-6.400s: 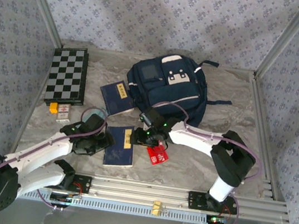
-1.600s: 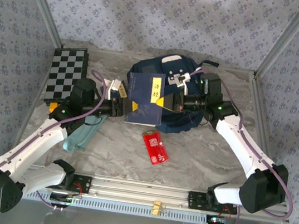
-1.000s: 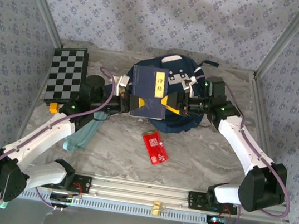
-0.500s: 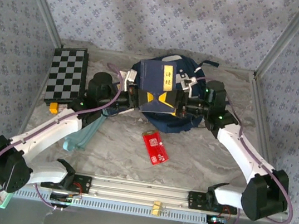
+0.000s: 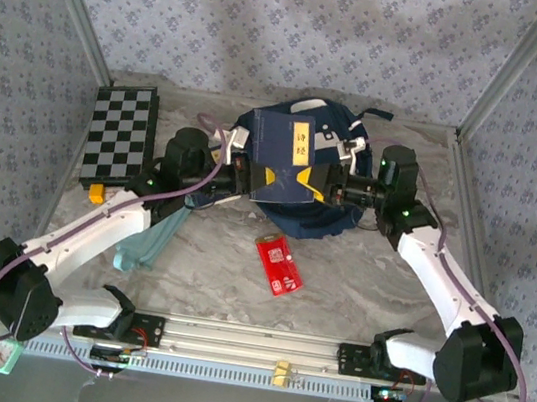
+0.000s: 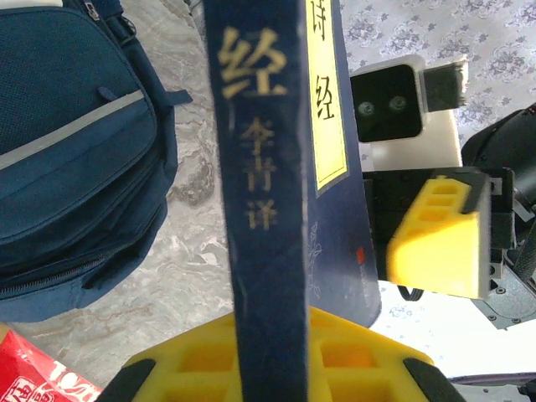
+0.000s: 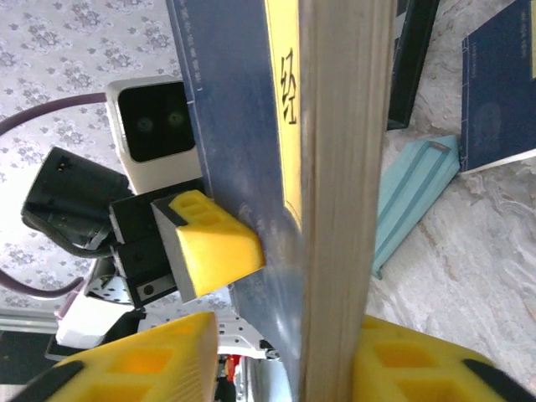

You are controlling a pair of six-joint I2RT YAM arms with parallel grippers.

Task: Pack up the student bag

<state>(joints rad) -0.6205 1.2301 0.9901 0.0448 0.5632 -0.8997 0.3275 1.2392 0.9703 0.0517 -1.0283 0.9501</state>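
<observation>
Where it lies, student bag (image 5: 314, 224) runs near-far, top far.

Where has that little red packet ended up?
In the top view, the red packet lies flat on the marble table near the middle. It sits just on the near side of the student bag, toward the arm bases.
</observation>
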